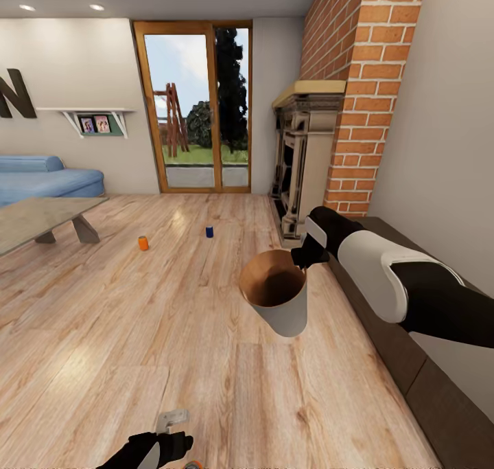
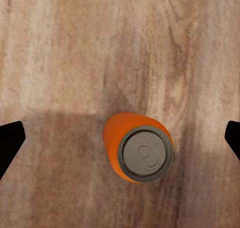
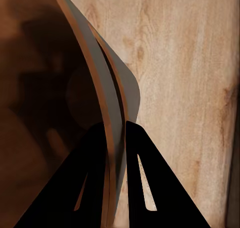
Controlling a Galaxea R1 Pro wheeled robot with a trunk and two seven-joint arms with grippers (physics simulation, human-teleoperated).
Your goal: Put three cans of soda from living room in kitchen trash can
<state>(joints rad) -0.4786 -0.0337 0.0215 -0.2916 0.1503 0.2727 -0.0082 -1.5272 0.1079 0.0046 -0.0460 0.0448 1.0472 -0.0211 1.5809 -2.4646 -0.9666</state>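
Orange is the colour under the left end effector (image 2: pixel 120 138): a soda can (image 2: pixel 138 153) stands upright on the wood floor (image 1: pixel 206 359), its grey top facing straight up at the left wrist camera. The two dark fingertips (image 2: pixel 10 140) sit wide apart at the edges of that view, one on each side of the can, touching nothing, so the end effector is spread. The can's long axis runs vertically, in line with the approach, and it lies slightly off centre between the fingers, towards the 5 o'clock side of that picture. In the head view the left arm shows at 6 o'clock near the bottom edge, with a sliver of orange just beside it.

The right end effector (image 1: pixel 302 257) is pressed together on the rim of the trash can (image 1: pixel 278 297), one finger inside and one outside the wall, holding the bin clear of the floor with its tan inside visible and apparently empty.

Two more cans stand on the floor well apart from the robot: a second orange can (image 1: pixel 143 243) at about 11 o'clock and a blue can (image 1: pixel 209 231) near 12 o'clock, ahead of the glass door (image 1: pixel 195 105).

By position, the left arm is the nearer one for the close can; the coming move would be a straight descent, with a small sideways correction to centre it.
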